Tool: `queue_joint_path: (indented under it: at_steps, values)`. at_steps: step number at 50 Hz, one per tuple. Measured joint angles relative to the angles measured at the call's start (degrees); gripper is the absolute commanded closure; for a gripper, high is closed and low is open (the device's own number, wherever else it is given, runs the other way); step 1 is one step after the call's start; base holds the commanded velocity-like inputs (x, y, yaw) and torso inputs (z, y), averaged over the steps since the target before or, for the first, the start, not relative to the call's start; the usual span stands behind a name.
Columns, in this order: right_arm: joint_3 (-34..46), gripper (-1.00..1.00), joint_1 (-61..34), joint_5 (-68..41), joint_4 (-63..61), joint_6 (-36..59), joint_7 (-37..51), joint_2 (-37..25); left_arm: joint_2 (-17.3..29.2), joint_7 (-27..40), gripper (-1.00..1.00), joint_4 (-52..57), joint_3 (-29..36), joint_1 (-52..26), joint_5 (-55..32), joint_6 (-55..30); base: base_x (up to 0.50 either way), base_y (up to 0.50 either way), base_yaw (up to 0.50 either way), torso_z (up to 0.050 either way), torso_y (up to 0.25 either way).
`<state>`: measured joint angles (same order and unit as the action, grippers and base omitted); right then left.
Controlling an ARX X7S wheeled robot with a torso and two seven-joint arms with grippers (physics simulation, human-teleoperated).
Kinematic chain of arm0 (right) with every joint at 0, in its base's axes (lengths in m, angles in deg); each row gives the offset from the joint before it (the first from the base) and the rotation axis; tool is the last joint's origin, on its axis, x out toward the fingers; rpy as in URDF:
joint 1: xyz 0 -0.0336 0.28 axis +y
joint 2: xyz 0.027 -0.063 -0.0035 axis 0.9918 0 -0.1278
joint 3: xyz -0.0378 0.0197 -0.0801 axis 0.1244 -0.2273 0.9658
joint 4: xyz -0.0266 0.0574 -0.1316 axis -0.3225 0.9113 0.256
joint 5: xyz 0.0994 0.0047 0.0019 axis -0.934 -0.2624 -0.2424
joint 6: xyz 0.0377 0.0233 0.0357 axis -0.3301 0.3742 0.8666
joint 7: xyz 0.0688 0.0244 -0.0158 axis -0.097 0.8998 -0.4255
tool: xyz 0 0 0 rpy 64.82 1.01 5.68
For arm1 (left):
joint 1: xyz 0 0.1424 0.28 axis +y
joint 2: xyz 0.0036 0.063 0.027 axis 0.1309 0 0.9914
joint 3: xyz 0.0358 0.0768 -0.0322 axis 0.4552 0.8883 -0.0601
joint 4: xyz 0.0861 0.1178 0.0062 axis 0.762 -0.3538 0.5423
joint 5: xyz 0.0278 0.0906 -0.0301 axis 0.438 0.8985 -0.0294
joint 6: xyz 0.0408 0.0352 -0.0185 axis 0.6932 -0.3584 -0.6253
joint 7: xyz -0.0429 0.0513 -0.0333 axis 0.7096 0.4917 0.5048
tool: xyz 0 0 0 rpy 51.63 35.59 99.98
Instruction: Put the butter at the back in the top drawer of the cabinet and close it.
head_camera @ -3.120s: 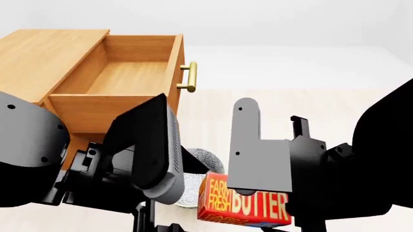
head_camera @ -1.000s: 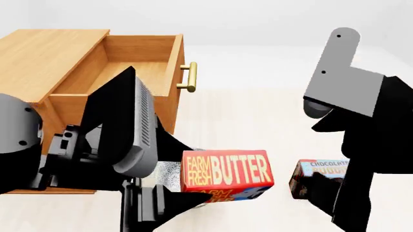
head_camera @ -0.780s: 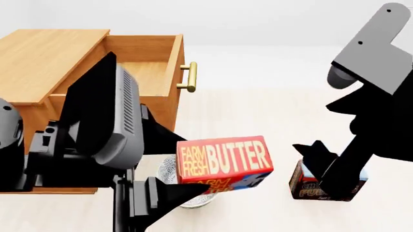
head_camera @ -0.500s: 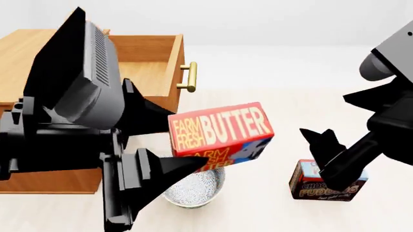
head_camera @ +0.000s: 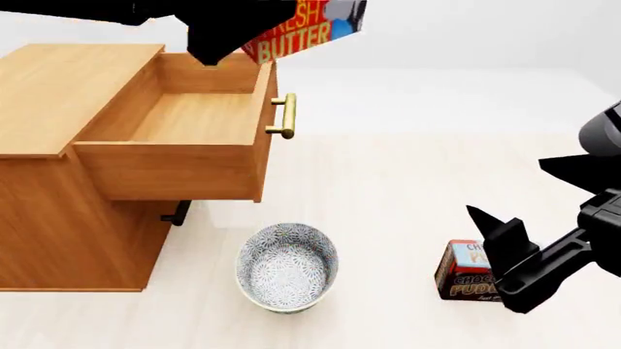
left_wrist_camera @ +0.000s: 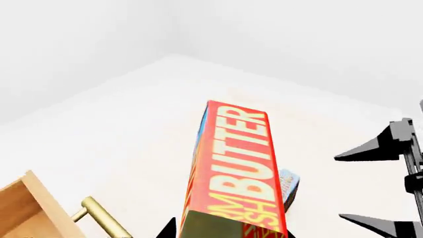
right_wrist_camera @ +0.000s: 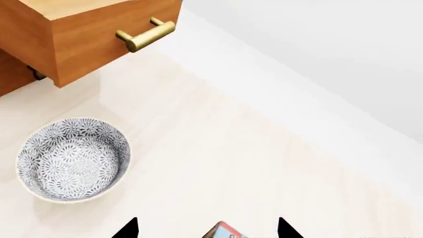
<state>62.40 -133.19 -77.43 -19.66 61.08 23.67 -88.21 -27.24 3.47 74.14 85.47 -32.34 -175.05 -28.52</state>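
My left gripper (head_camera: 254, 29) is shut on the butter (head_camera: 308, 27), a red and yellow box held high at the top edge of the head view, over the front of the open top drawer (head_camera: 189, 116). In the left wrist view the butter (left_wrist_camera: 238, 173) sticks out from between the dark fingertips, with the drawer's brass handle (left_wrist_camera: 102, 218) beside it. The drawer inside looks bare. The cabinet (head_camera: 58, 94) stands at the left. My right gripper (head_camera: 483, 244) is open, low at the right, with nothing between its fingers (right_wrist_camera: 129, 229).
A patterned bowl (head_camera: 288, 266) sits on the floor in front of the cabinet. A chocolate pudding box (head_camera: 464, 275) stands just beside my right gripper, its corner showing between the fingertips in the right wrist view. A lower drawer's handle (head_camera: 176, 213) shows under the open drawer.
My left arm has lifted the butter from near the bowl up and back to above the open drawer. The right arm has drawn slightly to the right, still open by the pudding box.
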Motion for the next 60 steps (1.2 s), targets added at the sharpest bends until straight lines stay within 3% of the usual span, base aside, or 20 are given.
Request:
queue_joint_path:
  at_steps: [16, 34, 46, 60]
  values:
    - [-1.3, -1.0, 0.71, -0.25, -2.78, -0.17, 1.94, -1.74, -13.22, -10.78, 1.0, -28.48, 11.45, -9.48, 20.47, 5.89, 0.0, 0.0, 0.0, 0.0, 0.001]
    - [-2.56, -1.0, 1.66, 0.04, -3.89, 0.15, 2.63, -3.37, -25.76, -22.18, 1.0, -53.87, 21.17, -10.72, 35.46, 13.24, 0.0, 0.0, 0.0, 0.001, 0.001]
    - [-3.28, -1.0, 2.24, 0.04, -4.13, 0.49, 3.12, -3.98, -28.54, -22.97, 1.0, -59.24, 15.74, -7.94, 45.5, 13.28, 0.0, 0.0, 0.0, 0.001, 0.002]
    - [-4.06, -1.0, 2.97, 0.36, -4.33, 0.83, 3.39, -4.63, -30.66, -24.0, 1.0, -61.24, -2.25, -3.09, 67.38, 12.97, 0.0, 0.0, 0.0, 0.0, 0.001]
